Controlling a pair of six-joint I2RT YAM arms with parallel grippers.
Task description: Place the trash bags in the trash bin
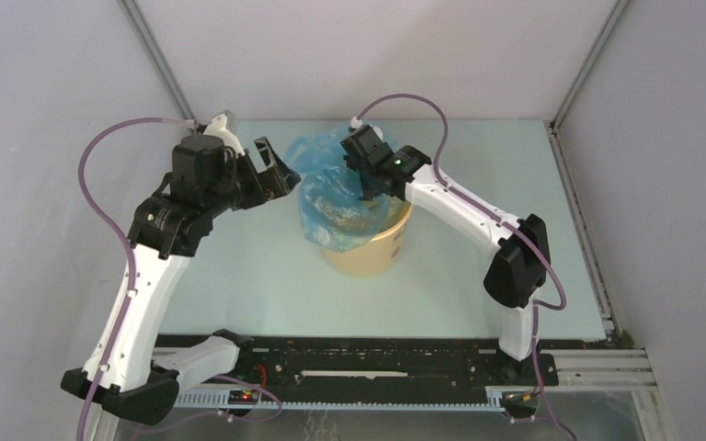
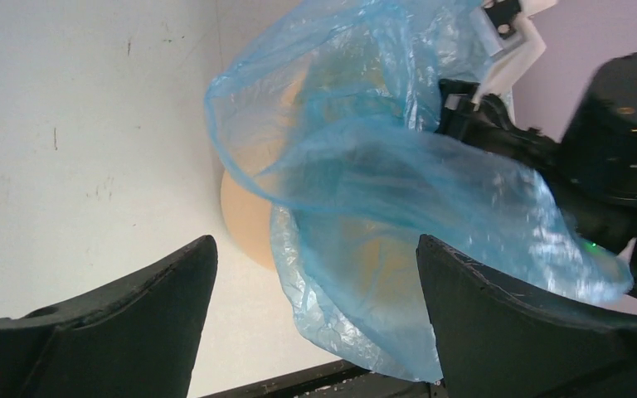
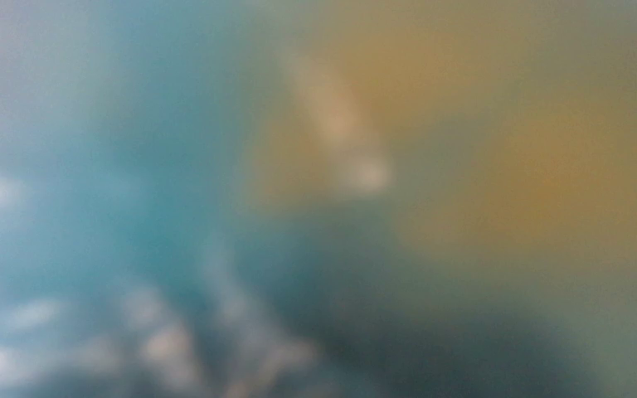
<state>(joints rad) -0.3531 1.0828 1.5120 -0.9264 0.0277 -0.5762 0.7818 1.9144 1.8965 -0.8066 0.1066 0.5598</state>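
The light-blue trash bag (image 1: 331, 197) lies draped over the far-left side of the tan trash bin (image 1: 372, 253), billowing above the rim and hanging down its left wall. My right gripper (image 1: 368, 193) reaches down into the bin's mouth amid the plastic, its fingertips hidden. The right wrist view is a close blur of blue film (image 3: 133, 207) and tan wall (image 3: 547, 166). My left gripper (image 1: 276, 170) stands open just left of the bag. In its wrist view the gripper (image 2: 315, 242) frames the bag (image 2: 365, 182) and the bin (image 2: 245, 215) without touching them.
White enclosure walls with metal corner posts (image 1: 156, 50) close in the pale table (image 1: 239, 285). A black rail (image 1: 377, 358) runs along the near edge between the arm bases. Purple cables (image 1: 101, 147) loop above both arms.
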